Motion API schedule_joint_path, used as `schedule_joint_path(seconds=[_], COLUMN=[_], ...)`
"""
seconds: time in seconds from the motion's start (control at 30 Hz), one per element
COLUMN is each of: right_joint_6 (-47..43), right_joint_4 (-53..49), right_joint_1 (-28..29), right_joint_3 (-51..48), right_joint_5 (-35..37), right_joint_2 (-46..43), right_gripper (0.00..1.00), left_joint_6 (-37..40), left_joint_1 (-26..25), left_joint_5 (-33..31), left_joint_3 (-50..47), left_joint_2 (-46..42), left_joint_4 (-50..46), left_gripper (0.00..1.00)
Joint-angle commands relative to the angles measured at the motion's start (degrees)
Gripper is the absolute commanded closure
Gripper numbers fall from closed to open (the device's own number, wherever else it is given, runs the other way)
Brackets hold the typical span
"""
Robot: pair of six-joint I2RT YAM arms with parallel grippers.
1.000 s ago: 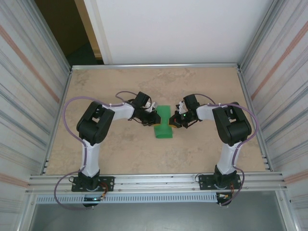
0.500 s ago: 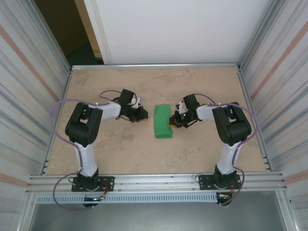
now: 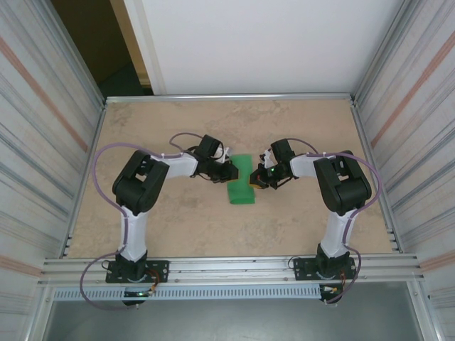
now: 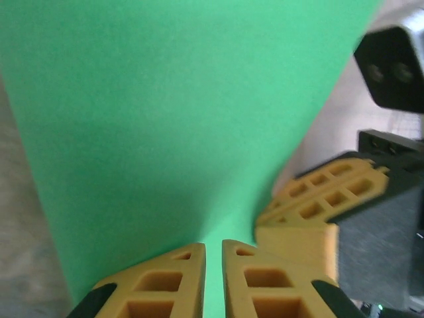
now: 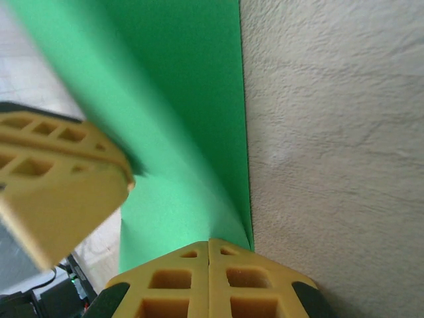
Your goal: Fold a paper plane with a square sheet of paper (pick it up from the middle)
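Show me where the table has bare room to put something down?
Bare tan table runs along the far wall, and along the near rail. The middle is crowded: both arms' fingers meet at the folded bright green paper sheet.

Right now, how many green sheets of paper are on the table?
1. The square sheet of paper lies mid-table, folded over, between the left gripper and the right gripper. Further layers underneath cannot be ruled out.

Both arms are bent inward toward the middle. The left gripper [image 4: 213, 262] is held nearly closed; the right gripper [image 5: 209, 255] is clamped fully together.
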Motion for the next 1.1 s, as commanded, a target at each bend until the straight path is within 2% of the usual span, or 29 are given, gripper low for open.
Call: schedule_joint_path(seconds=[0.0,0.1,0.33,0.43,0.53,0.67,0.77,0.9,1.07], right_joint_6=[-1.5,-1.5,-1.6,-1.6,-1.6,-1.7,-1.7,-1.8,-2.0], right_joint_4=[-7.2,-7.0,-7.1,-7.1,-7.2,-7.4,-7.4,-7.6,-7.5], right_joint_1=[0.3,0.3,0.2,0.1,0.2,0.2,0.1,0.1,0.0], right_joint_3=[-4.7,-4.8,-5.0,-4.9,-4.6,-4.2,-3.9,-3.8,-4.1], right_joint_5=[16.0,16.0,16.3,16.3,16.3,16.0,16.0,16.0,16.3], right_joint_2=[7.8,7.8,7.9,7.9,8.0,8.5,8.7,8.6,8.5], right_gripper=[0.98,0.98,0.98,0.98,0.98,0.98,0.98,0.98,0.98], left_joint_6=[1.6,2.8,4.4,5.0,4.9,2.3,-0.5,-0.8,-1.0], left_joint_1=[1.8,4.2,11.0,12.1,11.1,7.9,5.5,3.6,3.8], left_joint_5=[-3.3,-4.4,-2.1,-1.1,0.6,3.6,5.1,3.7,2.4], left_joint_3=[2.4,2.8,6.3,7.7,6.8,1.3,-0.1,2.4,6.5], left_joint_2=[1.4,2.2,6.6,5.0,-0.2,-5.0,-3.3,0.9,5.6], left_joint_4=[-2.8,-3.9,-6.0,-7.2,-6.1,3.8,8.2,6.6,4.1], left_gripper=[0.84,0.84,0.83,0.84,0.84,0.83,0.83,0.84,0.84])
